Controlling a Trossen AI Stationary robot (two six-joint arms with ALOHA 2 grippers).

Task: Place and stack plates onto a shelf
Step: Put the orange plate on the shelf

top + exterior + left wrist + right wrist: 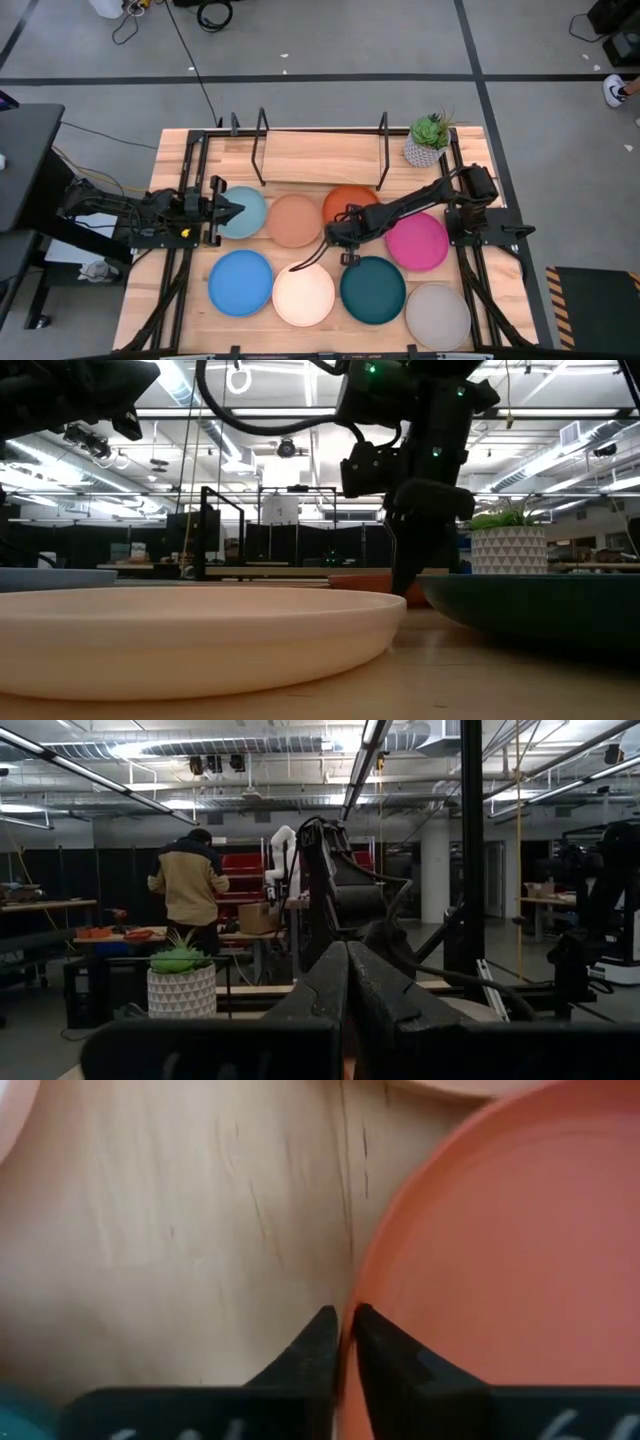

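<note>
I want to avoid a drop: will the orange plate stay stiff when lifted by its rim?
Probably stiff: the orange plate keeps a crisp, even rim. Held at one edge by the right gripper, it may tilt. Its smooth surface could slip.

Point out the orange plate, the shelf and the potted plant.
orange plate [500, 1260]: right wrist view, on its inner face beside the rim.
shelf [320, 158]: high view, on the bare wooden board.
potted plant [424, 150]: high view, on its white pot.

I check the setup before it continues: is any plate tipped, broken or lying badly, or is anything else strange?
Nothing stands out. All eight plates lie flat and whole on the table; the shelf stands upright, empty. The right pincer has closed on the rim of the orange plate; the left pincer waits shut.
</note>
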